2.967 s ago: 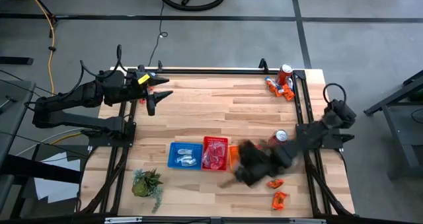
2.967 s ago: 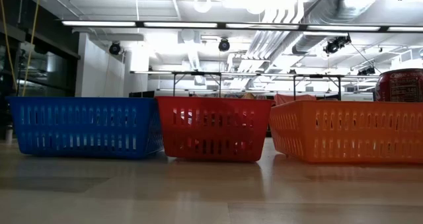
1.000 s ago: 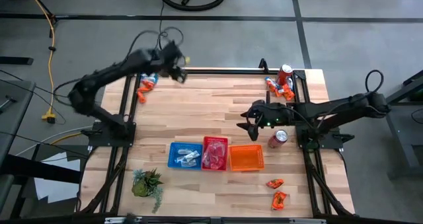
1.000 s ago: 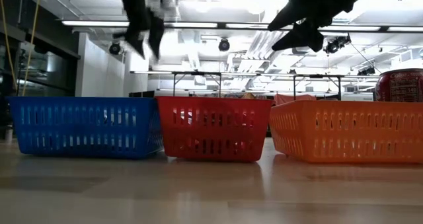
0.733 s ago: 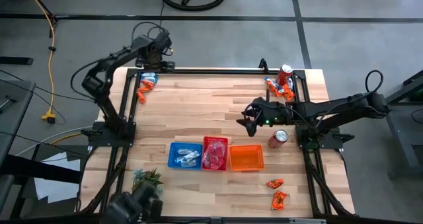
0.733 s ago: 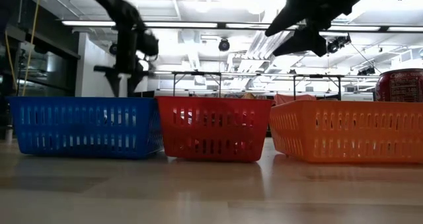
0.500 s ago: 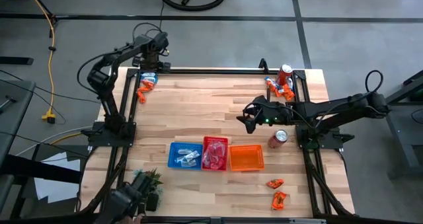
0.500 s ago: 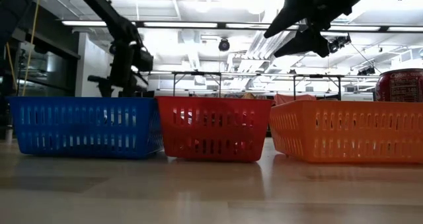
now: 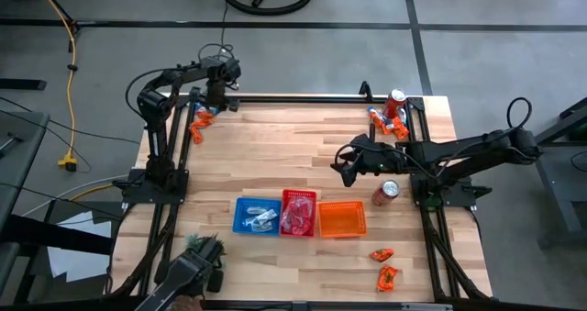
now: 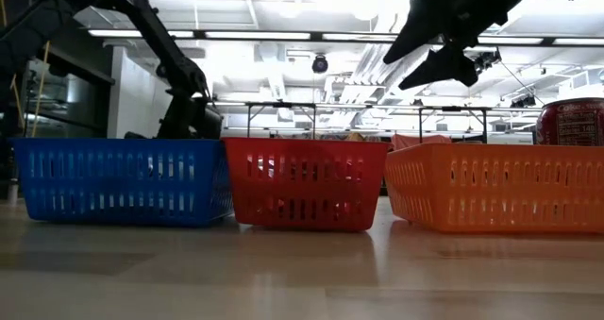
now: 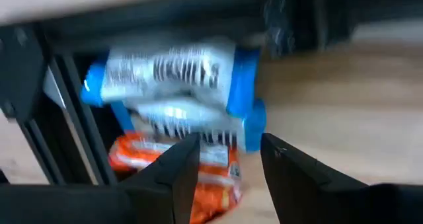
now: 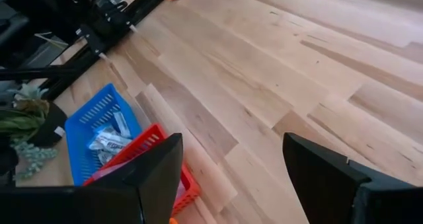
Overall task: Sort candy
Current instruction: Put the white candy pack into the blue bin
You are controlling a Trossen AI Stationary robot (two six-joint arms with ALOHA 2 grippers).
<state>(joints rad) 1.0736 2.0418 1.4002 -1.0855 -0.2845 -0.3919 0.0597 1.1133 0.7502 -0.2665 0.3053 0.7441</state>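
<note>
Surface: pale wooden table (image 9: 293, 155) framed by black rails, on a grey floor; the low view shows a white ceiling with strip lights behind.

Landmark: red basket (image 9: 297, 212), middle of a row of three near the table's front edge.

Candy, sorted: pink and red packets (image 9: 295, 217) inside the red basket. Blue/silver packets (image 9: 259, 219) inside the blue basket (image 9: 257, 215), which touches the red basket on its left. The orange basket (image 9: 341, 219), touching on its right, shows no contents from above.

Candy, unsorted:
- Far-left corner group (image 9: 199, 124), well apart from the red basket: blue/silver packets (image 11: 173, 75) lying over an orange packet (image 11: 175, 164), beside a black rail.
- Far-right corner group (image 9: 389, 122), orange and blue/silver, next to an upright soda can (image 9: 395, 101).
- Two orange packets (image 9: 384, 265) right of and in front of the orange basket.

Left gripper (image 9: 213, 98): down at the far-left corner group, fingers parted, tips just short of the blue/silver packets, holding nothing.

Right gripper (image 9: 346, 164): raised above the table, behind and right of the red basket, fingers spread wide, empty.

Other: a soda can standing upright behind and right of the orange basket; a small potted plant (image 9: 204, 254) in front of and left of the blue basket.
</note>
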